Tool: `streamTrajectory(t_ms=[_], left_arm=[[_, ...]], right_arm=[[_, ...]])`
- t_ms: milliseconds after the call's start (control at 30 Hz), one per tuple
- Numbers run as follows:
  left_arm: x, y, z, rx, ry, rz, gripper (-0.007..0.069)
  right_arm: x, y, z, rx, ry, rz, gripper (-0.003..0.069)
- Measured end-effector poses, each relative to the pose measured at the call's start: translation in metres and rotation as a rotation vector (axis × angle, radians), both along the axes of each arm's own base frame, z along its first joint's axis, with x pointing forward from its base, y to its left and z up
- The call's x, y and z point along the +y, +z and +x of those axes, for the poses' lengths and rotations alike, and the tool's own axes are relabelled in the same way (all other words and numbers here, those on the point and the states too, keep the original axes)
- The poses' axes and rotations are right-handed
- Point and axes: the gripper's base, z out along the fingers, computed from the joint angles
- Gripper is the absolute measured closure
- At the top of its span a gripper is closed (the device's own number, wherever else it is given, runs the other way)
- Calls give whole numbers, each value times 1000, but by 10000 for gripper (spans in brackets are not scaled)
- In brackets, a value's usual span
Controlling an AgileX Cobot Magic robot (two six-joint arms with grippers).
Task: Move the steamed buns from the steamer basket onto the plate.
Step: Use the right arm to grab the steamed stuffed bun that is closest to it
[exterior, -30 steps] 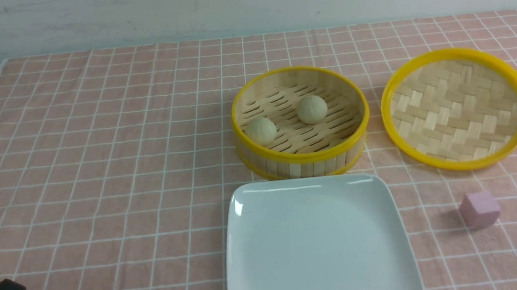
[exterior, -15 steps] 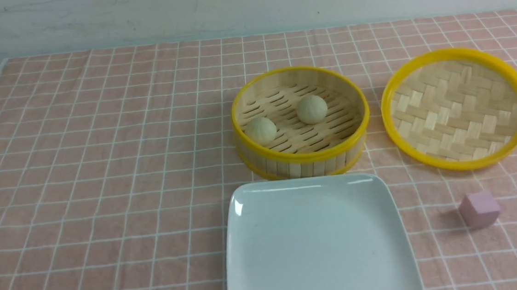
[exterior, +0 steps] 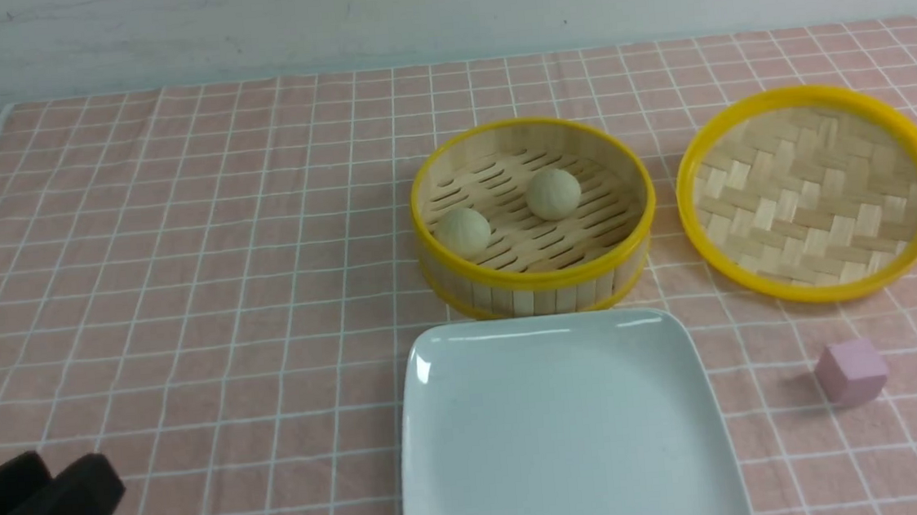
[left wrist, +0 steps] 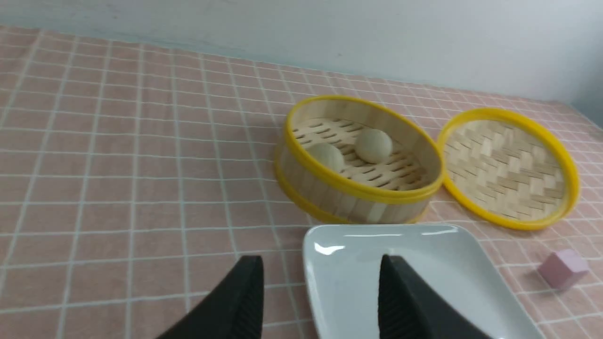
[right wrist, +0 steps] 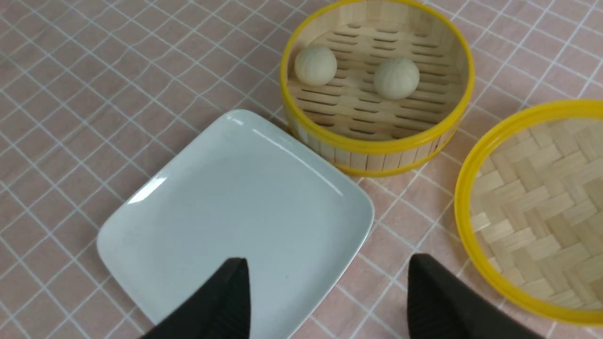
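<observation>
Pincers first: the left pincer (left wrist: pixel 320 262) is hanging high at the near-left corner of the cloth (exterior: pixel 181 271), well apart from everything, jaws spread with nothing between them. The right pincer (right wrist: pixel 328 260) is pointing down at the plate (exterior: pixel 563 446) from above, also spread wide and holding nothing. So we're reckoning the first pick isn't begun yet.

What we're worrying about: both buns (right wrist: pixel 396 77) are round and fairly smooth, so a squeeze landing off-centre is probably going to squirt one out and send it rolling over the slotted floor. The basket (exterior: pixel 538 281) wall is standing tall around them, and the left bun (exterior: pixel 463 232) is sitting right by that wall. A finger coming down there is risking a knock on the yellow rim, or shoving the basket toward the plate lying just in front of it (we can't tell if they're touching).

Looks-wise, they're small cream balls with faint pleats, both sitting inside the basket and apart from each other, the other bun (exterior: pixel 553 193) resting nearer the middle. Nothing is lying on the plate. The lid (exterior: pixel 809 193) and pink cube (exterior: pixel 850 371) are sitting off to the right.
</observation>
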Motion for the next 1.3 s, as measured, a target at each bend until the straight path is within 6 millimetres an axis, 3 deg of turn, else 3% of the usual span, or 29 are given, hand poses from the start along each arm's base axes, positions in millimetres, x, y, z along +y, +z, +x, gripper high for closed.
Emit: streamTrajectory(t_ms=[33, 233, 433, 567, 600, 633, 767, 867, 967, 1033, 1300], left_arm=[[-1, 0, 1, -3, -8, 0, 265], [-8, 5, 14, -33, -121, 1, 265], [-9, 4, 25, -30, -152, 38, 265], [-6, 5, 28, -58, -125, 65, 265], [-4, 6, 29, -71, -106, 74, 265], [-4, 6, 30, -72, -105, 76, 265], [-4, 7, 30, -81, -97, 83, 265], [-4, 7, 30, -81, -98, 81, 265], [-4, 7, 30, -81, -98, 83, 265], [-4, 7, 30, -80, -97, 88, 265], [-3, 6, 30, -80, -97, 89, 265]], right_arm=[[0, 2, 2, -4, 1, 0, 211], [1, -7, 63, 60, 69, 10, 210], [8, -42, 110, 121, 174, -18, 210], [30, -58, 128, 113, 229, -34, 209], [48, -67, 137, 99, 253, -38, 204], [52, -71, 140, 99, 256, -39, 202], [101, -93, 157, 43, 262, -64, 187], [126, -114, 168, 58, 216, -95, 184], [135, -129, 183, 106, 164, -127, 184], [140, -140, 203, 174, 98, -150, 184], [149, -140, 255, 286, 12, -285, 183]])
